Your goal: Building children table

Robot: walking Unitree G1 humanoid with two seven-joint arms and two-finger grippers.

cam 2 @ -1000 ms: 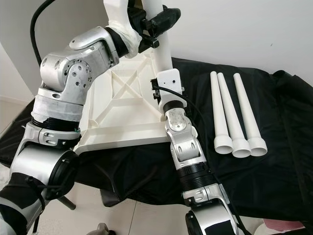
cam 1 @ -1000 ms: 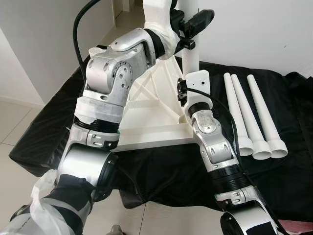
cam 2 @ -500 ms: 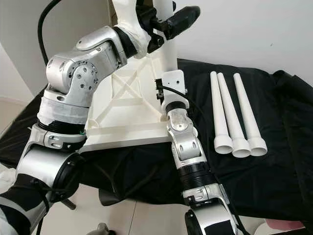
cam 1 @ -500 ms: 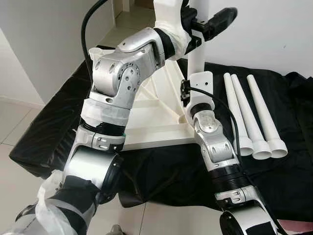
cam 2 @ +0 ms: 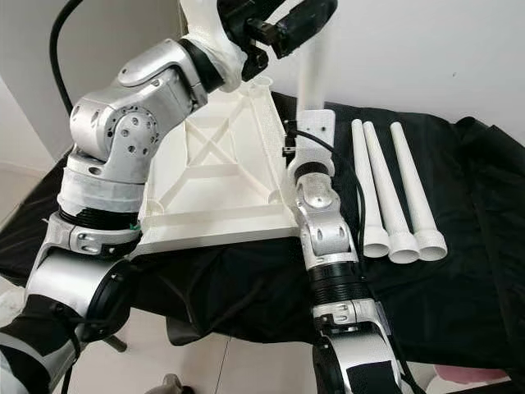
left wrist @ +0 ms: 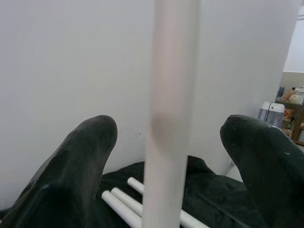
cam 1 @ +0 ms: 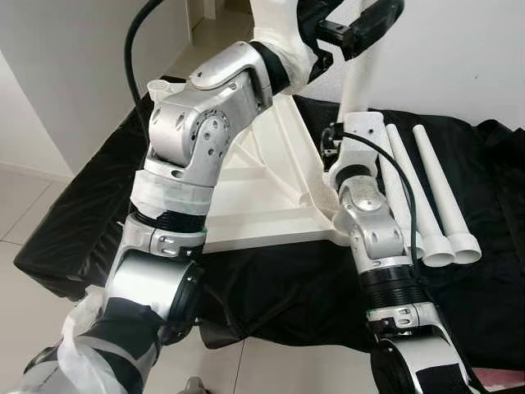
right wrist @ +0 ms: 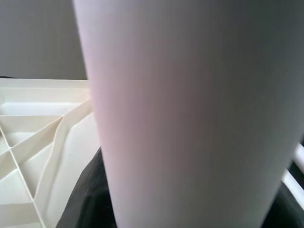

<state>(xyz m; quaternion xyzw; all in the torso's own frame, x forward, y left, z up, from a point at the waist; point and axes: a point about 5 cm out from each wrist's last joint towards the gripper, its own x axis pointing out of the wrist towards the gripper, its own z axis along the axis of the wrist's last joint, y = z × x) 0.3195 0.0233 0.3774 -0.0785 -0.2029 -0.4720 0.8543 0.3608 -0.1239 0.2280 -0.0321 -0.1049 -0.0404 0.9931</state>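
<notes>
Leg-fitting step: right gripper [cam 2: 310, 111] holds white table leg [cam 2: 314, 70] upright beside the upturned tabletop [cam 2: 215, 185]; its fingers can't be told. Left gripper [left wrist: 164, 142] straddles it, fingers apart. Next: seat leg in corner socket.

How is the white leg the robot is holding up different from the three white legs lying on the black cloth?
The held leg stands upright by the tabletop; the three spare legs lie flat on the black cloth. The held leg sits between the left gripper fingers, which are open, with the right gripper close against it lower down; the spare legs lie untouched, side by side. All four are plain white tubes.
</notes>
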